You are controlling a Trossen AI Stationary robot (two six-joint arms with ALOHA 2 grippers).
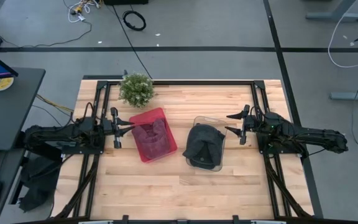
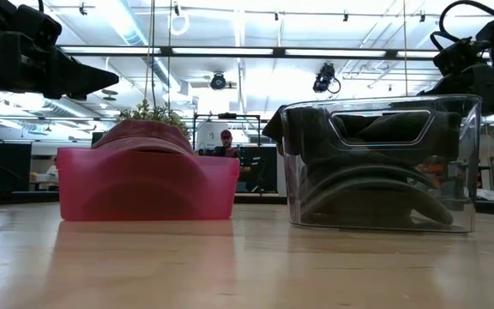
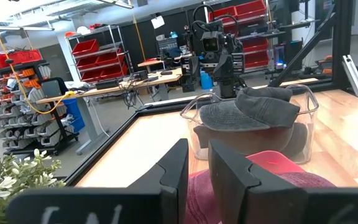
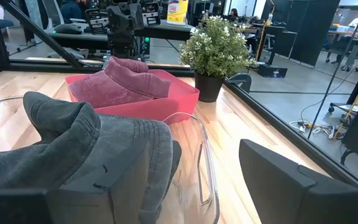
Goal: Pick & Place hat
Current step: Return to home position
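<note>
**Clerk:** Item one, the hats. Where do we log them?

**Checker:** We log the black caps (image 1: 202, 144) in the transparent bin (image 1: 209, 118), crowns heaped above the rim and a brim draped over the wall. We log the maroon caps (image 1: 153, 135) in the red bin (image 1: 146, 113). They sit piled above its rim, and we cannot count them apart.

**Clerk:** Any hats loose on the table (image 1: 166, 186)?

**Checker:** We see none. The two bins stand side by side, apart, mid-table.

**Clerk:** Item two, the arms.

**Checker:** The left gripper (image 1: 131, 129) sits just beside the red bin, its jaws closed to a narrow slit with nothing between them. The right gripper (image 1: 229, 122) sits just beside the transparent bin, its jaws spread wide and empty.

**Clerk:** Which step do we enter?

**Checker:** We judge the sorting done and both arms at rest. Each arm stands clear of its bin.

**Clerk:** Sundries?

**Checker:** One potted plant (image 1: 136, 89) at the far edge, behind the red bin.
</note>
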